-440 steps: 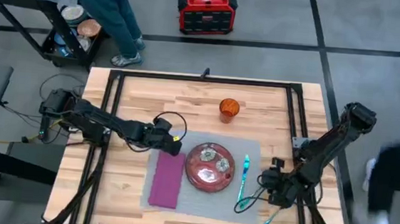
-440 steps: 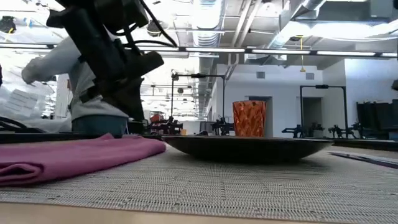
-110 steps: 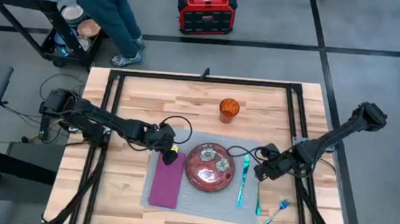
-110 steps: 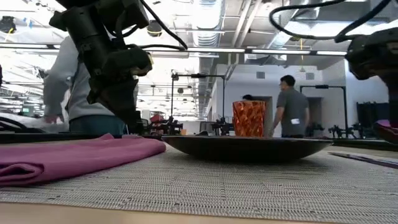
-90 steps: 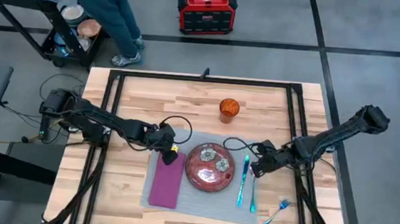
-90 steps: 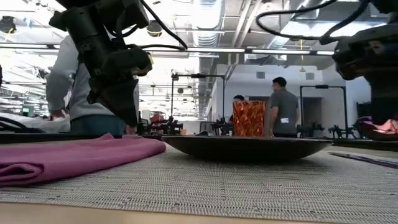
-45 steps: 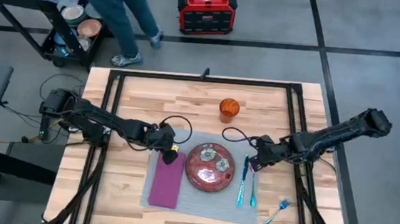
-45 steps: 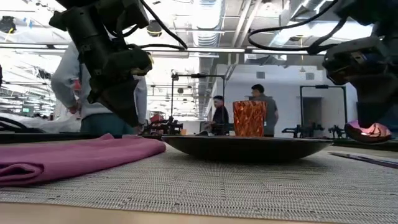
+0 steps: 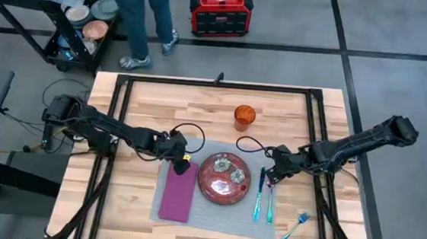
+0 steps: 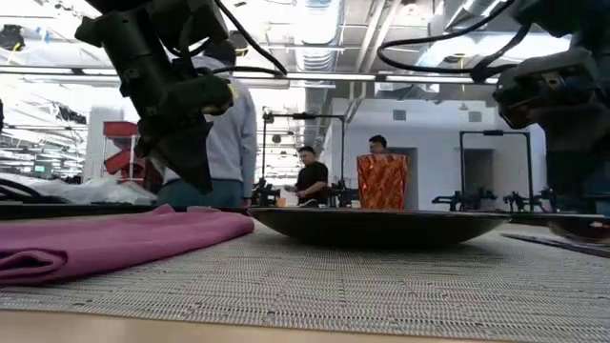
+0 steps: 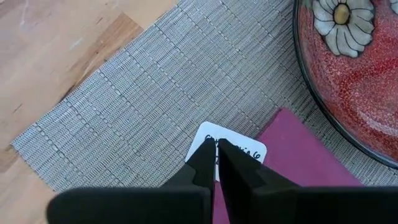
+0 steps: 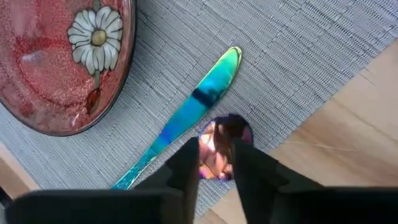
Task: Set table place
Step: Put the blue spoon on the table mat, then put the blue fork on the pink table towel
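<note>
The grey place mat (image 9: 214, 211) lies on the table (image 9: 161, 108) and carries a red flowered plate (image 9: 224, 178), a purple napkin (image 9: 178, 193) and a blue knife (image 9: 259, 193). My right gripper (image 9: 270, 177) stands just right of the plate, shut on an iridescent spoon (image 9: 270, 203) that lies beside the knife. My left gripper (image 9: 183, 161) is shut and hovers over the napkin's far end, above its white label (image 11: 239, 149). An orange cup (image 9: 244, 116) stands beyond the mat. A blue fork (image 9: 293, 229) lies off the mat's near right corner. My right gripper pinches the spoon's bowl (image 12: 219, 144) between its two fingers, coming from above and pointing down. The handle runs from the bowl toward the table's near edge, alongside the knife (image 12: 198, 102). In the low view the bowl (image 10: 583, 227) sits down at mat level.
Bare wood lies left of the mat and along the far side around the cup. Beyond the table's far edge a red box (image 9: 220, 13) sits on the floor, and a person (image 9: 141, 14) stands by a black cart (image 9: 53, 23).
My right gripper has gone down with the spoon, so the bowl has sunk from above the mat to mat level beside the knife. The person beyond the far edge has walked to the right.
</note>
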Available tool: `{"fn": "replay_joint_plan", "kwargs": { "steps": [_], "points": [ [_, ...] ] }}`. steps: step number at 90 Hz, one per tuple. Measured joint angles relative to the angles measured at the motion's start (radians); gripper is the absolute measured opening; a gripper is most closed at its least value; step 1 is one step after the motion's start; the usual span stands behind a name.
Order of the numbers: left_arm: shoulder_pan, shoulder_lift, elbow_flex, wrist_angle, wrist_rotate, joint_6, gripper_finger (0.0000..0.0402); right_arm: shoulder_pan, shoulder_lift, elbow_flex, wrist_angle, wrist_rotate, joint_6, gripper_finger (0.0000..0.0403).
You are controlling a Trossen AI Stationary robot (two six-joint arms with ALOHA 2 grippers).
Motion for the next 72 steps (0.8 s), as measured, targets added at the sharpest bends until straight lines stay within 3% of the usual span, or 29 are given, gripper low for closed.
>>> {"fn": "replay_joint_plan", "kwargs": {
  "steps": [15, 26, 39, 52, 63, 72],
  "points": [
    [0.000, 0.000, 0.000, 0.000, 0.000, -0.002, 0.0000, 0.010, 0.000, 0.000, -0.007, -0.009, 0.033, 0.0117],
    [0.000, 0.000, 0.000, 0.000, 0.000, -0.024, 0.0000, 0.080, 0.000, 0.000, 0.013, -0.059, 0.103, 0.0118],
    [-0.011, 0.000, 0.000, 0.000, 0.002, -0.036, 0.0000, 0.297, 0.000, 0.000, 0.057, -0.080, 0.257, 0.0118],
    [-0.023, 0.000, 0.000, 0.003, 0.004, -0.036, 0.0000, 0.551, 0.003, 0.019, 0.114, -0.016, 0.382, 0.0118],
    [-0.035, 0.000, 0.000, 0.031, 0.024, -0.027, 0.0000, 0.714, 0.043, 0.034, 0.137, -0.030, 0.306, 0.0118],
    [-0.041, 0.000, 0.000, 0.064, 0.054, -0.013, 0.0000, 0.783, 0.096, 0.051, 0.110, -0.088, 0.206, 0.0118]
  ]
}}
